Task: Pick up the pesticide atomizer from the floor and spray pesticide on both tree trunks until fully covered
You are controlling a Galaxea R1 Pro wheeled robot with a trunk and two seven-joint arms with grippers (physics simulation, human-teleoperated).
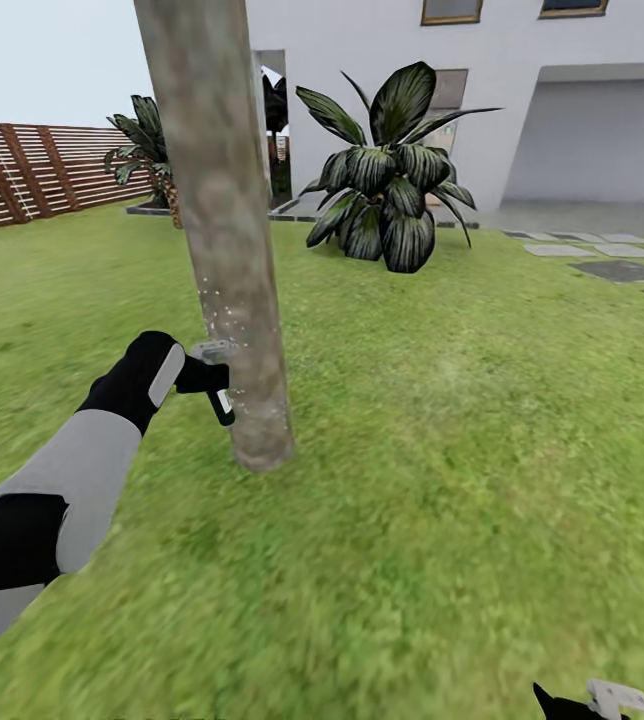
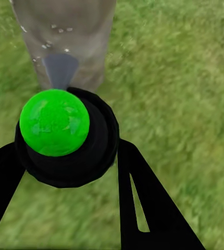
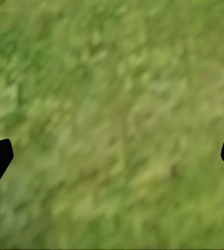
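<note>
The pesticide atomizer [image 1: 217,385] is held clamped in the left end effector [image 1: 194,375] just beside the lower tree trunk [image 1: 224,230], its nozzle directed at the bark so that spray lands at close range. Pale pesticide specks [image 1: 224,325] are noted on a small band only; coverage is judged far from complete. The right end effector [image 3: 112,156] is spread wide and empty over the lawn [image 1: 462,450].
</note>
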